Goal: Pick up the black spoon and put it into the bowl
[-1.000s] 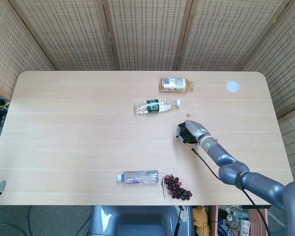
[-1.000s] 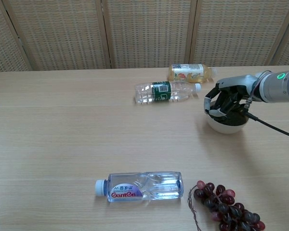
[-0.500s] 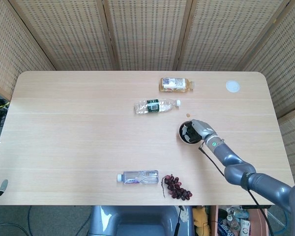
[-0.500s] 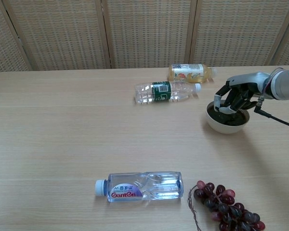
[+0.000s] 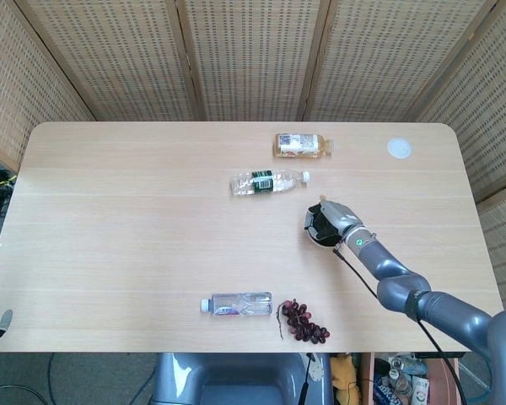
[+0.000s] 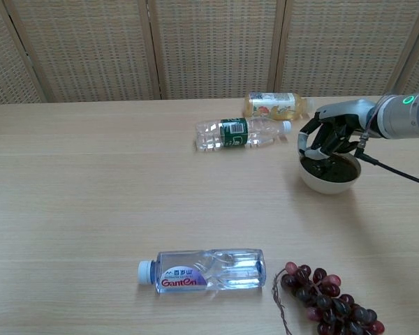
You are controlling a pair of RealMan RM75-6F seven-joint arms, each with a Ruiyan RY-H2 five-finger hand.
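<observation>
Right hand (image 6: 333, 131) hovers over the bowl (image 6: 328, 180) — fingers curled, their hold impossible to tell.

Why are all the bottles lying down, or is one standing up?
All lying down: the orange bottle, green-label bottle and clear bottle rest on their sides on the table.

light: bright, even | shadows: soft, faint | focus: sharp | glare: none

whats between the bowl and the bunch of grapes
Only bare table: in the chest view nothing lies between the bowl and the grapes. The head view agrees.
</observation>
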